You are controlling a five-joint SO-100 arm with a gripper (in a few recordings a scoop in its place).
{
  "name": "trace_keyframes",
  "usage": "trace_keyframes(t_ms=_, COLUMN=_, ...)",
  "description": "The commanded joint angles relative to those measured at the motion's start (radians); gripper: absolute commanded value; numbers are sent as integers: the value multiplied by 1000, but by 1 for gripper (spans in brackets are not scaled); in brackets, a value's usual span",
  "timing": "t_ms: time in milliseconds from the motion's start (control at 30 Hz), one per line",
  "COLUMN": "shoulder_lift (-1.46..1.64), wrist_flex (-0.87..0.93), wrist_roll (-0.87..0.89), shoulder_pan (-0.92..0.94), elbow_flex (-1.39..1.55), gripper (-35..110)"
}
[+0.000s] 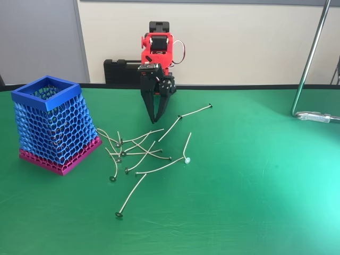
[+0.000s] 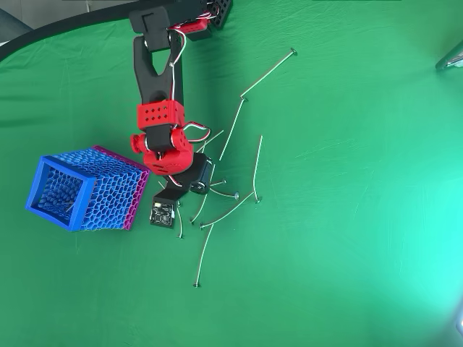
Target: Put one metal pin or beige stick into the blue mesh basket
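A red-and-black arm point(image 1: 157, 48) reaches down over a green tabletop point(image 1: 249, 186). In the fixed view its black jaws point(image 1: 155, 121) point down at a slant, tips drawn close together into a narrow point, with nothing visibly held between them. The tips hang just above the upper edge of a scatter of thin metal pins point(image 1: 141, 149); they do not touch the cloth.

The basket point(image 1: 53, 123) stands at the left of the fixed view, upright, its blue square rim open upward and its mesh walls widening to a magenta base. It sits well apart from the jaws, with its base near the leftmost pins. In the overhead view the basket point(image 2: 81, 189) lies left of the arm's wrist point(image 2: 170, 155), and at least one thin stick appears to lie inside it, though the mesh makes that hard to judge.

The pins lie crossed in a loose pile in the middle of the tabletop. Two pins lie end to end toward the back right, and another point(image 1: 130, 198) stretches toward the near edge, ending in a small round foot. In the overhead view the wrist covers part of the pile point(image 2: 217, 195).

A metal stand point(image 1: 311, 64) rises at the right edge of the fixed view.
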Motion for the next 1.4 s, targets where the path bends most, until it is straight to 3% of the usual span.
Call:
trace_keyframes(t_ms=0, shoulder_lift=-18, wrist_flex=2, wrist_roll=-48, shoulder_pan=6, elbow_flex=-83, gripper=1)
trace_keyframes(t_ms=300, shoulder_lift=-98, wrist_flex=11, wrist_roll=-198, shoulder_pan=23, elbow_flex=-97, gripper=1)
trace_keyframes(t_ms=567, shoulder_lift=-114, wrist_flex=140, wrist_roll=-325, shoulder_pan=34, elbow_flex=-75, gripper=1)
trace_keyframes(t_ms=967, shoulder_lift=-138, wrist_flex=143, wrist_roll=-367, shoulder_pan=35, elbow_flex=-35, gripper=11)
trace_keyframes(t_ms=1167, shoulder_lift=-163, wrist_flex=117, wrist_roll=-339, shoulder_pan=38, elbow_flex=-31, gripper=24)
trace_keyframes(t_ms=1367, shoulder_lift=-169, wrist_flex=95, wrist_roll=-353, shoulder_pan=29, elbow_flex=-28, gripper=24)
